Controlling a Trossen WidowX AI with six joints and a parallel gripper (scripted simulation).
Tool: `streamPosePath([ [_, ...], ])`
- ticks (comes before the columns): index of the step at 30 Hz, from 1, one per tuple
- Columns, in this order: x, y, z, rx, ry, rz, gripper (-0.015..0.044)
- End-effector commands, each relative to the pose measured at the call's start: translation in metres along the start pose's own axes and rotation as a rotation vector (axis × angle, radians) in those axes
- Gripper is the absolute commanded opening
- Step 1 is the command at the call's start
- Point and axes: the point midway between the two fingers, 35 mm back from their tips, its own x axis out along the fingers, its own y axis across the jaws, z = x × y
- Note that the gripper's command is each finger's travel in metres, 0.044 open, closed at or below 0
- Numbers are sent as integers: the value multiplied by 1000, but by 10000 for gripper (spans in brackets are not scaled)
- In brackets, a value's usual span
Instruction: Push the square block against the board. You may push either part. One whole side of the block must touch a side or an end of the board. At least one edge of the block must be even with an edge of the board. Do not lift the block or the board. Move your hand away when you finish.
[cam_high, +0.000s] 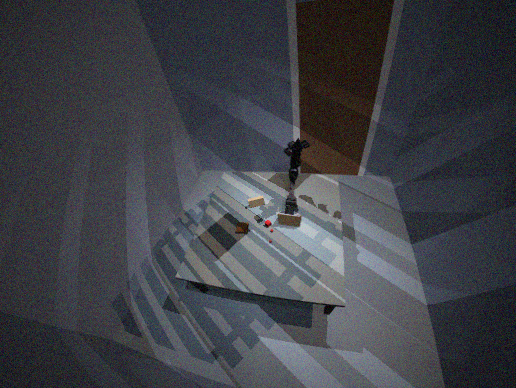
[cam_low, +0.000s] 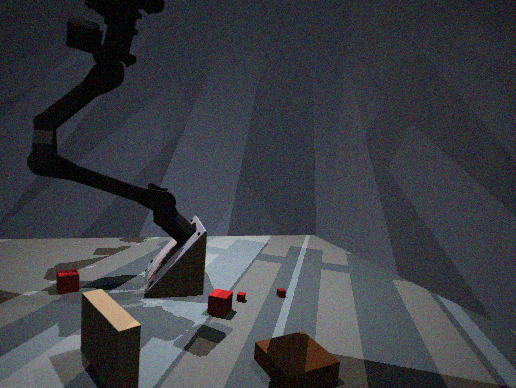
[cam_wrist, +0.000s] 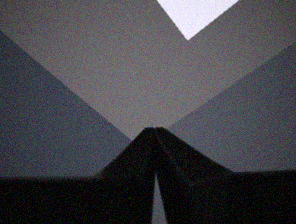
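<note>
On the patterned table (cam_high: 320, 295) seen from the top view, the dark arm (cam_high: 295, 160) rises from a tan wedge-like piece (cam_high: 289, 219) well in from the far edge. A tan board (cam_high: 256, 201) lies toward the far left part of the top. A brown square block (cam_high: 242, 228) sits nearer the left edge, well apart from the board. A red cube (cam_high: 268, 223) lies between the block and the wedge, with two smaller red bits trailing toward the near edge. The gripper itself cannot be made out at this size.

In the exterior view, the arm (cam_low: 100, 180) rises to the upper left, and its lower end meets the pale sloped face of the wedge (cam_low: 182, 270). The board (cam_low: 110, 335) stands on edge in the near left foreground. The block (cam_low: 297, 357) rests flat near the front edge, apart from the board. The red cube (cam_low: 220, 302) sits between them, farther back, with two small red pieces to its right. Another red cube (cam_low: 67, 281) lies near the left edge.

In the wrist view, the gripper (cam_wrist: 155, 131) shows both fingers pressed together at the tips, with nothing between them. Only flat grey and blue surfaces lie beyond; neither block nor board is visible here.
</note>
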Motion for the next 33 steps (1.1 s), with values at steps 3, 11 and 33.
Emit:
streamPosePath([
  [3,5,-56,8,-25,-4,-191,0],
  [11,-2,-127,22,-41,-17,-433,0],
  [33,-92,-281,81,-61,-115,-1065,0],
])
